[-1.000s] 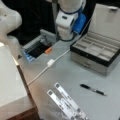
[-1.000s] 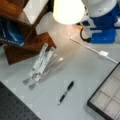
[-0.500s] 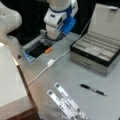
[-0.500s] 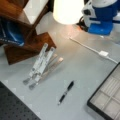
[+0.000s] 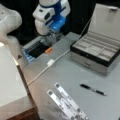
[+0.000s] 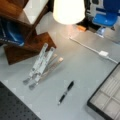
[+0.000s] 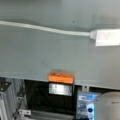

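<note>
My gripper hangs at the table's far edge in a front view, under the white and blue wrist. It is well above a small orange block that lies on the table's rim, and does not touch it. In a front view the blue wrist part is right of the orange block. The wrist view looks down on the orange block, with no fingers in sight. A white cable with a white adapter lies beyond it.
An open dark tray sits behind the block. The cable crosses the table. An open grey compartment case, a black pen and a folded metal stand lie nearby. A lampshade and wooden shelf stand at a front view's top left.
The arm has shifted left and a little lower in a front view, toward the orange block and the tray. Nothing on the table has moved.
</note>
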